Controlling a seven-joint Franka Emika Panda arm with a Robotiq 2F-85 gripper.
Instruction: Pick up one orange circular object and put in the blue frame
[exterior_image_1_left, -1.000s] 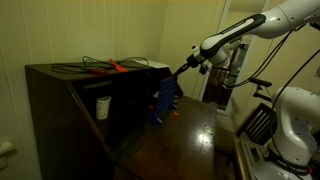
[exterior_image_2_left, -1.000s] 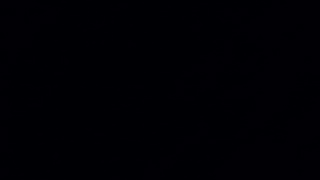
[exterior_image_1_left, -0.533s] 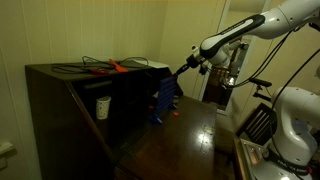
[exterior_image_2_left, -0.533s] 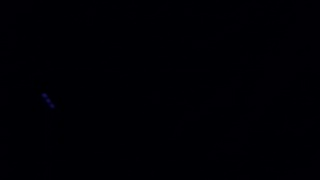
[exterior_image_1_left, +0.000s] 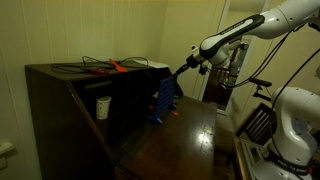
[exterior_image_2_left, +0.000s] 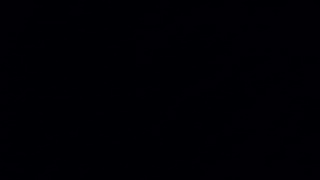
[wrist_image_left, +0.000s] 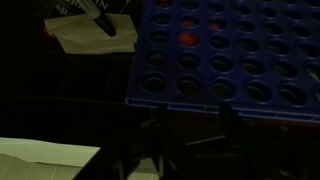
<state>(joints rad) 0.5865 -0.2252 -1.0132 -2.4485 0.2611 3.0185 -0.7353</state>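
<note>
Nothing has moved that I can see: my arm, the frame and the things around it sit just as they did a second ago, so I am holding station, not travelling. In an exterior view my end effector (exterior_image_1_left: 182, 71) hangs just above the top edge of the frame (exterior_image_1_left: 165, 100), which stands upright on the bench (exterior_image_1_left: 195, 140) beside the cabinet (exterior_image_1_left: 60, 100). My fingers are about half open. That view is too small to show this, but the wrist view shows them as dim shapes along its bottom edge, with a gap between.

From the wrist, the frame (wrist_image_left: 230, 50) is a blue grid of round cells, and a disc (wrist_image_left: 188, 40) shows orange-red inside one of them. I judge that this disc already sits in the frame, so the task looks done or close to it. The stillness fits that reading.

An orange speck (exterior_image_1_left: 176, 113) lies on the bench near the frame's foot, perhaps a spare disc, though it is too small to be sure.
</note>
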